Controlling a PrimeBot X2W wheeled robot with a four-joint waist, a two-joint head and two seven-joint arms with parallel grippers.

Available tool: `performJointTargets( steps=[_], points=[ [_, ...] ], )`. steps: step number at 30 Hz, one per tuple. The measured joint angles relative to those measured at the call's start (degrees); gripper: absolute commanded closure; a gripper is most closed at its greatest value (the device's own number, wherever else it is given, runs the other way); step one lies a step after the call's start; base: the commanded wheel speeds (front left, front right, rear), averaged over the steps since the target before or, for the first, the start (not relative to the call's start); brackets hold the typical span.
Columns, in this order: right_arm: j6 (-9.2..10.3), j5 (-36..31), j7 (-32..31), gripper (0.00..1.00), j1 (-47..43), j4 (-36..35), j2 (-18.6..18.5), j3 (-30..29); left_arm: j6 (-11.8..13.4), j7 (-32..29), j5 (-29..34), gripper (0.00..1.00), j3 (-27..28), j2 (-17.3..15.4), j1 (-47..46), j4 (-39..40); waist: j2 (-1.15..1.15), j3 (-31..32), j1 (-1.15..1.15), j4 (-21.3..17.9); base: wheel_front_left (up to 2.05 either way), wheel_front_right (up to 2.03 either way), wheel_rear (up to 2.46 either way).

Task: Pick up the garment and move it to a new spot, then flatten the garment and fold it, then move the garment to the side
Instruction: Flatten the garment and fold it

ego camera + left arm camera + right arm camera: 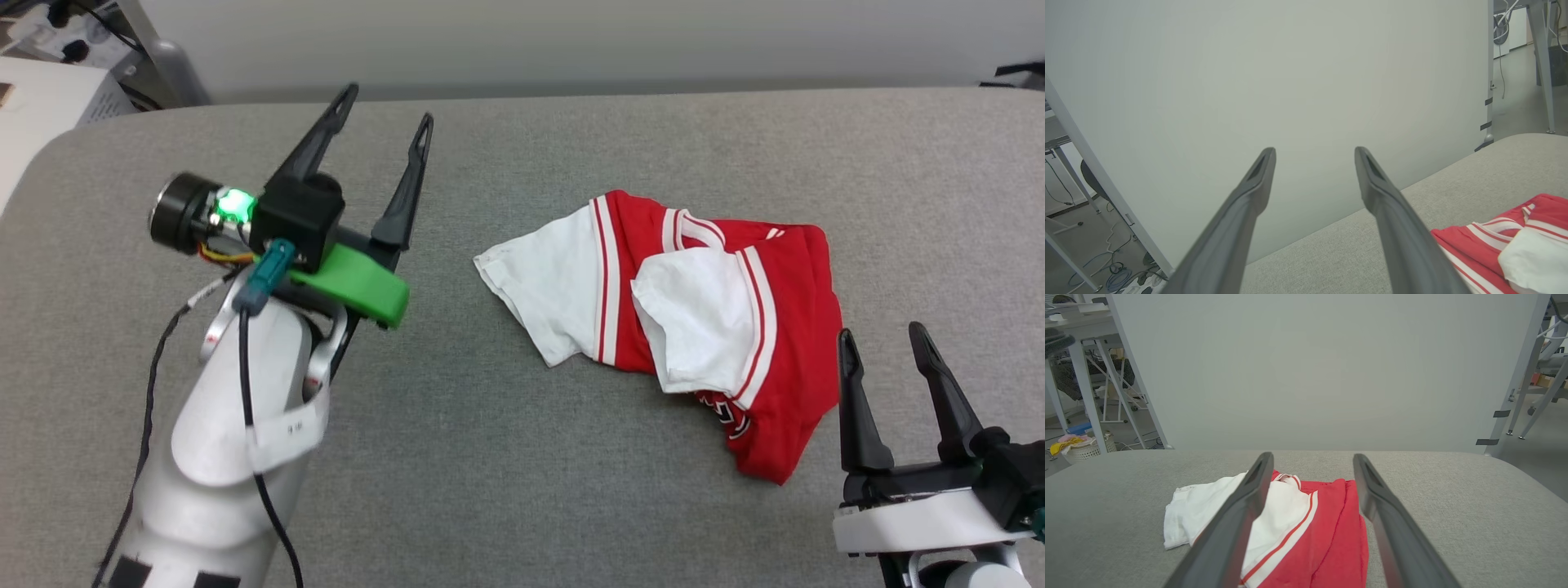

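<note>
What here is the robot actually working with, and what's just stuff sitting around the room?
Part of the job:
- the garment, red and white, crumpled on the grey table
- the left gripper and the right gripper, both open and empty

Just lying about:
- a basket of cloths on the floor
- loose cables on the floor
- the pale panel behind the table

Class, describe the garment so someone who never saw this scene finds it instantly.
A grey fabric-covered table stands before a pale wall. Right of its middle lies a crumpled jersey T-shirt. Red body, white sleeves and striped trim set it apart from the grey.
</note>
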State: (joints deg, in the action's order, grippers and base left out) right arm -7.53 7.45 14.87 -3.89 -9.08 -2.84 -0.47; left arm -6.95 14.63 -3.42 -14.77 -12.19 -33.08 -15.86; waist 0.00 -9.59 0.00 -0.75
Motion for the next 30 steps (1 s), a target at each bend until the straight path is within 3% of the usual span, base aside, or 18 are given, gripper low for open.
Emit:
performJointTargets(
  steps=[4, 12, 18, 23, 30],
  points=[
    [0.0, 0.44, 0.01, 0.0, 1.63, -0.11, 0.01, 0.02, -0.34, -5.06, -6.11, 0.0, -6.22, -1.49, -9.49, -5.55, 0.0, -2.28, 0.0, -1.26, 0.0, 0.0, 0.0],
    [0.0, 1.04, 0.0, 0.0, 4.65, -0.37, 0.01, 0.31, -0.37, -33.96, -28.95, 0.0, -24.53, -6.86, -24.27, -12.18, 0.0, -7.1, 0.0, -3.2, 0.0, 0.0, 0.0],
    [0.0, 1.46, 0.0, 0.0, 6.76, -0.52, 0.0, 0.42, -0.37, -49.66, -39.25, 0.0, -36.96, -11.66, -30.15, -13.0, 0.0, -10.48, 0.0, -4.72, 0.0, 0.0, 0.0],
    [0.0, 1.86, 0.0, 0.0, 8.0, -0.56, 0.0, 0.59, -0.37, -54.84, -44.14, 0.0, -44.59, -13.81, -32.76, -14.36, 0.0, -13.08, 0.01, -6.14, 0.0, 0.0, 0.0],
    [0.0, 2.27, 0.0, 0.0, 9.53, -0.55, 0.0, 0.81, -0.37, -55.54, -47.51, 0.0, -52.85, -14.54, -35.27, -16.99, 0.0, -16.05, 0.0, -7.83, 0.0, 0.0, 0.0]
  ],
)
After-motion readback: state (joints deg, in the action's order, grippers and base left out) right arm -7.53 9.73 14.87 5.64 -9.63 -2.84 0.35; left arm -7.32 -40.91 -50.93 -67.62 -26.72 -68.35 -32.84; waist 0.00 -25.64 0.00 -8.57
